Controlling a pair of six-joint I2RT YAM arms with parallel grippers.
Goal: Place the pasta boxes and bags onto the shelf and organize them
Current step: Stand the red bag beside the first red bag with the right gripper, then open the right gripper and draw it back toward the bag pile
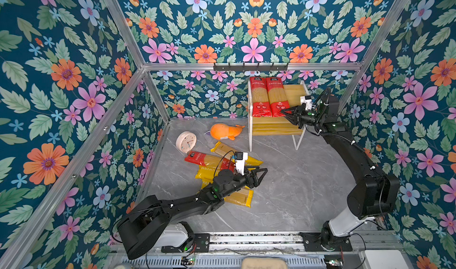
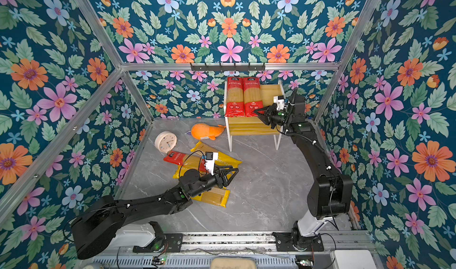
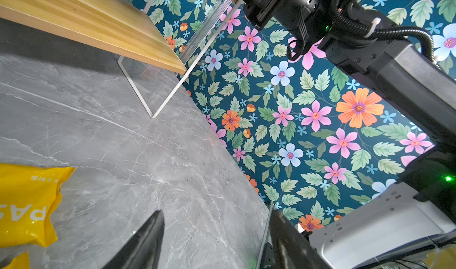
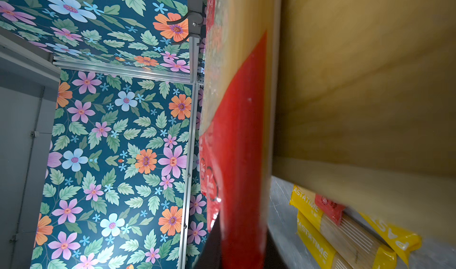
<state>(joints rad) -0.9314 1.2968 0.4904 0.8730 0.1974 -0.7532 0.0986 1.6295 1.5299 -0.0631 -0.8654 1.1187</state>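
Right wrist view alone: red-ended pack (image 4: pixel 237 137) between jaws of right gripper (image 4: pixel 243 253).

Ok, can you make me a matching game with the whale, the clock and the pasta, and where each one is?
Things:
1 whale
2 clock
3 two red-ended pasta packs
4 yellow pasta packs

Places:
A on the top board of the shelf
B heaped in a pile on the table
C on the table, between clock and shelf
D on the table, beside the whale, farther from the shelf

Pairs: 1-C, 2-D, 3-A, 4-B
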